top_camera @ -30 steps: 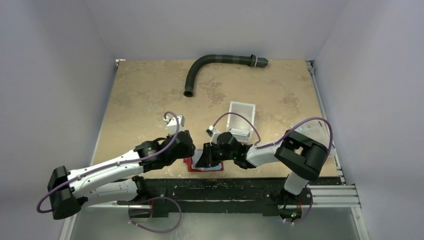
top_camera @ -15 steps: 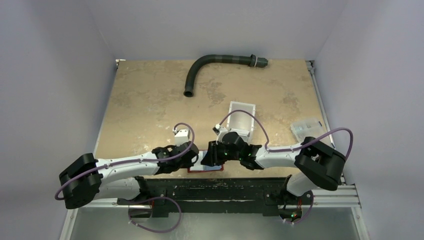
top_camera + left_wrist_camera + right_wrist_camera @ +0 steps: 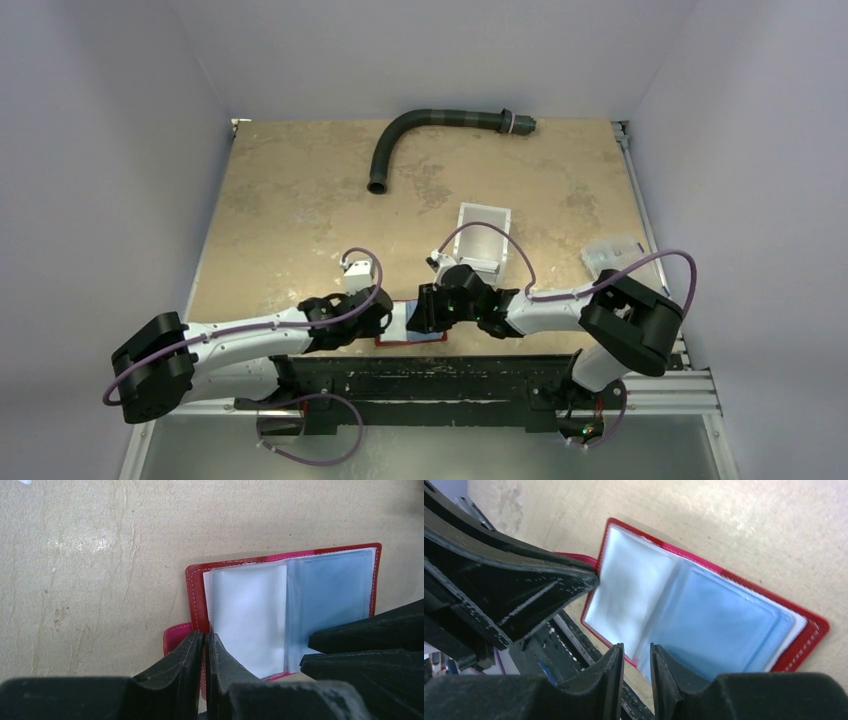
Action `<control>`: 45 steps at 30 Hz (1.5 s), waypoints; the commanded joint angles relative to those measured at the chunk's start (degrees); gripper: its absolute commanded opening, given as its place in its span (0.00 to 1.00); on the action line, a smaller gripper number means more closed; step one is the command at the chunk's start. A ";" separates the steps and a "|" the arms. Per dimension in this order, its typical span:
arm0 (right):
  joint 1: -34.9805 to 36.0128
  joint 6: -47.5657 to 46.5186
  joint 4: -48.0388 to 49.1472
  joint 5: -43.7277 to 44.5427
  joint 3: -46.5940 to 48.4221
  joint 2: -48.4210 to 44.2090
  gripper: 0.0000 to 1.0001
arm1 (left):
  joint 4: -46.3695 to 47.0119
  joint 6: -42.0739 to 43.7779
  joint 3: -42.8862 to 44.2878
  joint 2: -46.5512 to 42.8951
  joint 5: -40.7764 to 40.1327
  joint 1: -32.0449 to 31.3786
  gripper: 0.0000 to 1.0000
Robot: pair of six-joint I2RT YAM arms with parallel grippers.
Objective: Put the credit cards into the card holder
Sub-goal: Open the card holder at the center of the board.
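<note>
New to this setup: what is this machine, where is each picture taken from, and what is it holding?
The machine is two robot arms, left arm and right arm, bolted at the near edge of a table. One picture looks down from above; the other two come from cameras on each wrist. On the table lie an open red wallet, a white bin, a grey hose and a clear box. The left gripper seems to pinch the wallet's left edge; the right gripper holds nothing.

I lowered the left gripper [image 3: 386, 318] toward the near edge of the table [image 3: 300, 200], and its arm flattened out. The right gripper [image 3: 425, 309] slid slightly right, so the open card holder [image 3: 407, 322] showed pale between them.
</note>
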 commanded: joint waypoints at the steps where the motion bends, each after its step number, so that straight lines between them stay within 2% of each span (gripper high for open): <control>1: 0.23 -0.72 0.92 -1.32 3.93 0.56 0.31 | 1.43 1.34 0.13 -1.86 -0.88 0.15 0.13; 6: 0.23 1.37 7.65 -3.51 5.28 9.41 0.11 | -1.70 3.91 4.70 -2.59 0.17 0.33 0.13; 8: 0.23 1.88 8.89 -3.80 5.28 11.42 0.07 | -3.51 5.49 8.15 -3.82 1.08 0.37 0.15; 11: 0.23 1.98 8.54 -3.34 4.56 11.02 0.07 | -4.50 7.06 13.32 -6.04 2.97 0.33 0.21; 14: 0.23 1.37 5.82 -3.42 4.54 7.92 0.08 | -1.04 7.06 13.54 -7.33 4.41 0.34 0.27; 16: 0.23 1.48 4.10 -3.58 4.70 5.78 0.10 | 2.77 6.12 11.60 -6.29 5.44 0.41 0.27; 18: 0.23 0.86 0.43 -2.53 5.51 3.38 0.11 | 4.43 5.06 9.80 -3.86 4.49 0.41 0.22; 21: 0.22 -1.88 -9.89 2.07 7.21 -1.25 0.16 | 5.67 3.36 6.11 -0.62 0.57 0.42 0.19; 25: 0.07 -7.84 -28.53 11.51 11.69 -6.28 0.23 | 9.77 3.33 1.46 2.77 0.47 0.68 0.17; 28: -0.38 -13.49 -41.65 19.97 16.07 -10.94 0.34 | 10.11 3.36 0.26 3.65 1.30 0.68 0.14; 31: -1.66 -20.82 -49.22 25.83 20.52 -15.60 0.44 | 10.50 3.44 -1.40 1.41 1.63 0.68 0.14; 33: -4.54 -26.28 -51.75 27.44 22.57 -17.06 0.52 | 9.91 3.55 -2.22 -0.77 1.38 0.67 0.15; 35: -8.67 -32.62 -53.72 26.52 23.57 -16.80 0.52 | 9.58 3.78 -2.92 -2.54 1.50 0.68 0.15; 38: -10.66 -44.73 -55.11 27.22 24.53 -17.37 0.54 | 10.39 4.57 -4.08 -4.21 2.38 0.68 0.15; 39: -11.41 -49.68 -53.84 23.23 23.99 -18.75 0.58 | 10.80 4.79 -4.51 -4.43 2.69 0.68 0.15; 42: -12.10 -55.48 -47.87 22.34 22.31 -22.21 0.86 | 11.85 6.03 -5.09 -4.63 3.47 0.68 0.16; 43: -13.25 -56.56 -47.35 20.42 22.68 -22.45 0.91 | 11.95 6.26 -4.98 -4.67 3.74 0.68 0.16; 45: -17.90 -59.11 -47.42 12.53 23.81 -21.69 0.93 | 12.17 6.68 -4.94 -4.76 4.18 0.68 0.16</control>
